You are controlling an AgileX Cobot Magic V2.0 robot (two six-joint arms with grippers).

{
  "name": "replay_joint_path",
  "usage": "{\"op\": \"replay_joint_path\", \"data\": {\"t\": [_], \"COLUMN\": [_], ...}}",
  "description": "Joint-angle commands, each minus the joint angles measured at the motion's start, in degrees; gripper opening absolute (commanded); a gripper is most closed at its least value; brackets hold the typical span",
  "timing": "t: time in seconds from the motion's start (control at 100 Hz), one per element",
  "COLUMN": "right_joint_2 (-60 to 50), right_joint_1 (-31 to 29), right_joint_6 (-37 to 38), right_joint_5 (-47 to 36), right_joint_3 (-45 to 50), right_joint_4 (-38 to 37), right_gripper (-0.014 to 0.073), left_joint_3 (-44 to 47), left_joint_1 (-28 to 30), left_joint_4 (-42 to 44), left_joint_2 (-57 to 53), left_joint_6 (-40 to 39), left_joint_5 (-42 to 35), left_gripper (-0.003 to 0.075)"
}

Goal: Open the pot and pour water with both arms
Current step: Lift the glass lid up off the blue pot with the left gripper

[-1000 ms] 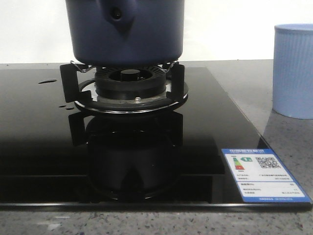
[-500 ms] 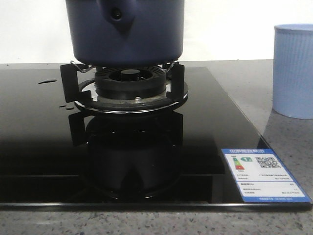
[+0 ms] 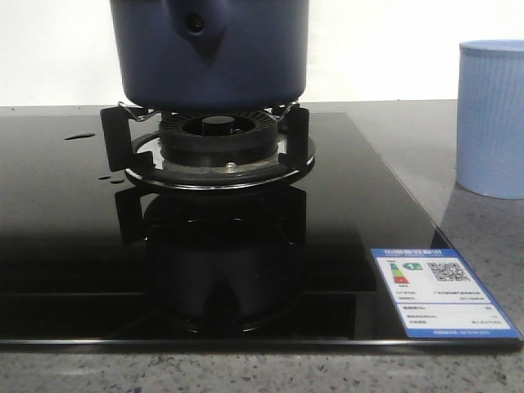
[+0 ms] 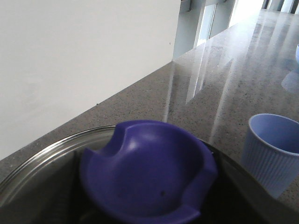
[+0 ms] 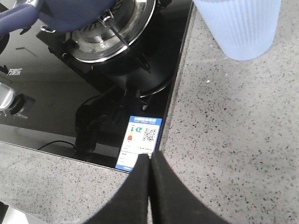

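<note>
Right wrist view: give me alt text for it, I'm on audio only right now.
The right gripper, fingers closed together and empty, hangs over the speckled grey counter at the corner of the black glass hob, just by its energy label. Beyond sit the pot on the burner and a pale blue ribbed cup on the counter.

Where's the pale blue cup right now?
In the front view the ribbed cup stands on the stone counter, right of the black cooktop and the pot.

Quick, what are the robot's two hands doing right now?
Left gripper: cannot tell; its jaws are a dark blur on both sides of the pot's lid knob.
Right gripper: shut, holding nothing.
</note>
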Motion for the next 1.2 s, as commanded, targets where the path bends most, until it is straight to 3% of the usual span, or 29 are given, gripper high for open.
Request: {"op": "replay_joint_path", "data": {"t": [0.0, 0.13, 0.23, 0.55, 0.81, 1.19], "right_joint_2": [1.2, 1.2, 1.2, 1.2, 1.2, 1.2], "right_joint_1": [-0.5, -0.5, -0.5, -0.5, -0.5, -0.5], "right_joint_6": [-0.8, -0.8, -0.8, -0.8, -0.8, -4.3], "right_joint_5": [-3.2, -3.3, -3.6, -4.5, -5.0, -9.3], "right_joint_3": [-1.8, -1.8, -1.8, -1.8, -1.8, -1.8], "right_joint_4": [1.3, 1.2, 1.2, 1.2, 1.2, 1.0], "right_gripper": [-0.0066, -0.0066, -0.0066, -0.0066, -0.0066, -0.0066], "left_joint_3": [-1.8, -1.8, -1.8, -3.4, -2.8, 11.2], "left_joint_1": [-0.4, -0.4, -0.4, -0.3, 3.4, 14.5], "left_joint_4": [-3.9, -5.5, -8.3, -8.8, -8.7, -8.4], "left_joint_2": [-2.0, -2.0, -2.0, -4.2, -11.6, -27.8], "left_joint_6": [0.2, 0.2, 0.2, 0.2, -0.1, -1.7], "left_joint_5": [1.6, 1.7, 1.8, 1.9, 1.4, -1.6], "left_gripper": [0.0329, 0.0219, 0.0186, 0.0186, 0.0190, 0.0190]}}
